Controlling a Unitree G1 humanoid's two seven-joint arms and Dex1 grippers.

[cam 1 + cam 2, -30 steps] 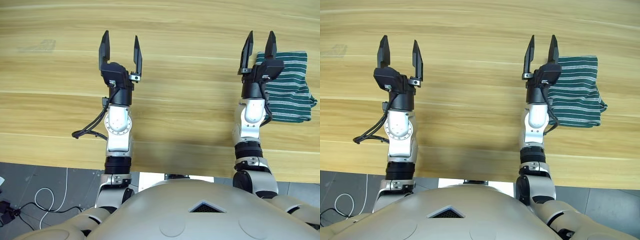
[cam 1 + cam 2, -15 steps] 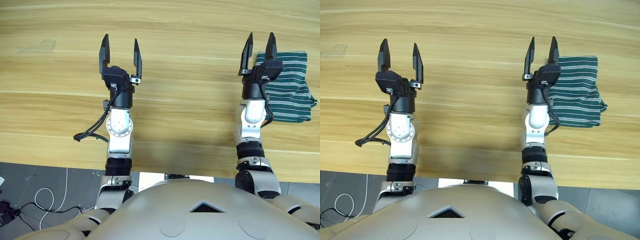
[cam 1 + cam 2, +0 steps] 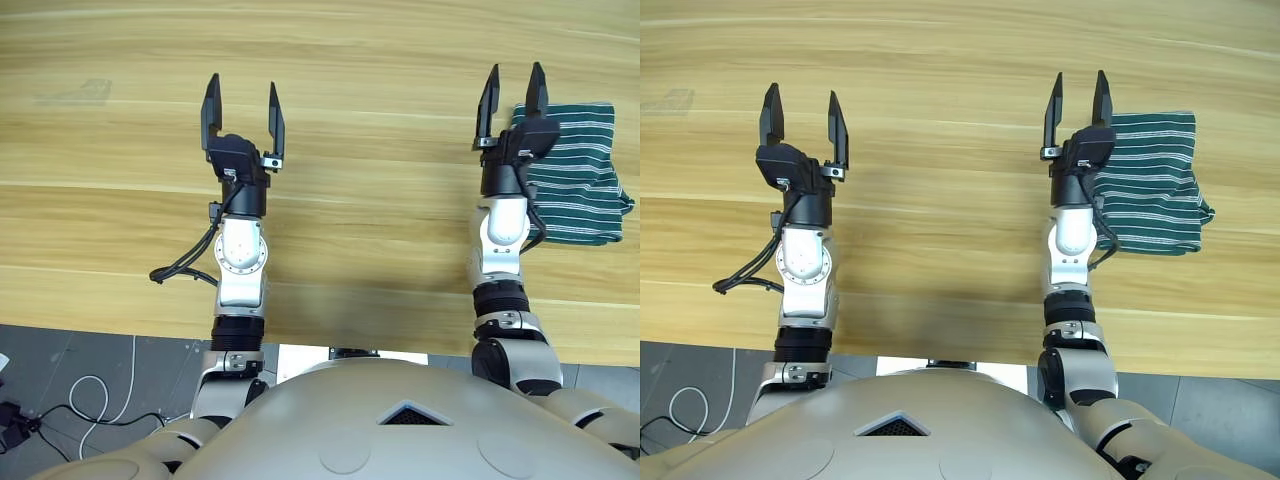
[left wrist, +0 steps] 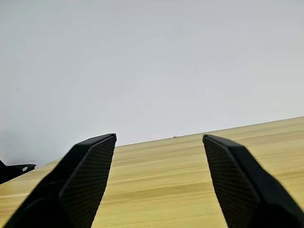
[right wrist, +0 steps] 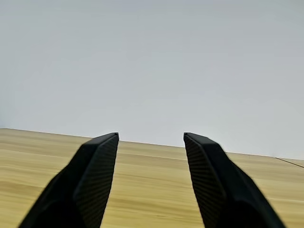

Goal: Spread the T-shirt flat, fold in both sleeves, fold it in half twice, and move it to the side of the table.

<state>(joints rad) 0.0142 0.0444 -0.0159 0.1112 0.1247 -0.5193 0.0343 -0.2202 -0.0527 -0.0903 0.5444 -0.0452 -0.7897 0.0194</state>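
Left eye view: left gripper (image 3: 242,88) was above the bare wooden table (image 3: 380,200), released, spread wide and empty, pointing toward the far edge. Right gripper (image 3: 514,75) was likewise released and empty, above the table just beside the T-shirt (image 3: 585,170). The T-shirt, green with thin white stripes, lay folded into a compact rectangle on the robot's right side of the table. The right wrist overlapped its inner edge in the picture; couldn't tell if they touched. The two grippers were well apart. Right eye view: same layout, T-shirt flat on the wood to the right of the right gripper, one corner sticking out slightly at its near right. Left wrist view: both black fingers (image 4: 85,185) stood apart with a wide gap, table and pale wall (image 4: 152,61) beyond them. Right wrist view: its fingers (image 5: 95,180) were apart too, gripping nothing, with the table and the plain wall ahead.
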